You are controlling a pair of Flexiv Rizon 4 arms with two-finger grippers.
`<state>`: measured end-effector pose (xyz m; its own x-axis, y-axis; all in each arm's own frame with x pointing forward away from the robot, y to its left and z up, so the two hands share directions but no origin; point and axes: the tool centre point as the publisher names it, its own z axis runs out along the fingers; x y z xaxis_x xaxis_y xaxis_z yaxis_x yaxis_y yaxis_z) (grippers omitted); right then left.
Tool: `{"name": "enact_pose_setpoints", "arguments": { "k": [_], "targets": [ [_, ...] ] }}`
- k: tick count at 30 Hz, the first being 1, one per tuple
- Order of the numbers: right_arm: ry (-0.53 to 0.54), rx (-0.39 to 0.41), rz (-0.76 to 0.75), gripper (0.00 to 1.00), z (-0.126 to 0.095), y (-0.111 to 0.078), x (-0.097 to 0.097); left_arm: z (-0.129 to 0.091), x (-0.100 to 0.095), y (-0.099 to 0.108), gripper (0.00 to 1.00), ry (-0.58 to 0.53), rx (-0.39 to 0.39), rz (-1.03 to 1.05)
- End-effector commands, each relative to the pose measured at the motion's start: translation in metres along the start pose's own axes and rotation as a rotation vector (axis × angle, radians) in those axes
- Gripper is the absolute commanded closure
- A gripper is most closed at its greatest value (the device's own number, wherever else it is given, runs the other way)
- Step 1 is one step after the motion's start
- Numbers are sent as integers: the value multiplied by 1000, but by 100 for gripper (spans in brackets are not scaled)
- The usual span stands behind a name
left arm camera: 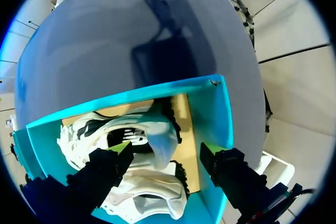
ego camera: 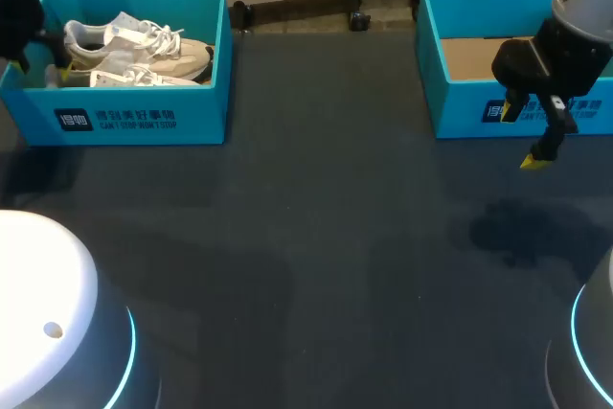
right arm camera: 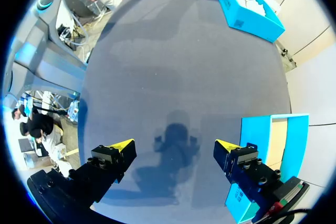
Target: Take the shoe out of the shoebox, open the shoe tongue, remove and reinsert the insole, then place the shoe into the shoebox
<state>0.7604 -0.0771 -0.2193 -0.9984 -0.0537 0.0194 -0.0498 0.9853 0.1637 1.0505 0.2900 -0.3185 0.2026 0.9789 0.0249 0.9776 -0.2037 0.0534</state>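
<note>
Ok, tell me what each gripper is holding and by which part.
Nothing is held. The left gripper is open over the shoes in their shoebox; the right gripper is open above the table.

Left shoebox (ego camera: pixel 206 93): a white logo (ego camera: pixel 73 121) and two dark print lines (ego camera: pixel 136 120) are standing on its front wall.
Right shoebox (ego camera: pixel 460 107): dark print (ego camera: pixel 492 112) is showing, half hidden behind the right pincer (ego camera: pixel 522 134).

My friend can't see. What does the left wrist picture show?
The left gripper, fingers open, hangs above two white shoes lying inside a turquoise shoebox. One finger is over a shoe and the other is by the box's side wall. The dark table stretches beyond.
</note>
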Motion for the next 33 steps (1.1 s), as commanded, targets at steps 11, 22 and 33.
{"name": "enact_pose_setpoints", "arguments": {
  "k": [11,22,33],
  "targets": [
    [0,1,0,0,1,0,0,33,2,4,22,-43,23,26],
    [0,1,0,0,1,0,0,49,0,8,19,-45,20,31],
    [0,1,0,0,1,0,0,68,-2,8,30,-41,38,22]
  ]
}}
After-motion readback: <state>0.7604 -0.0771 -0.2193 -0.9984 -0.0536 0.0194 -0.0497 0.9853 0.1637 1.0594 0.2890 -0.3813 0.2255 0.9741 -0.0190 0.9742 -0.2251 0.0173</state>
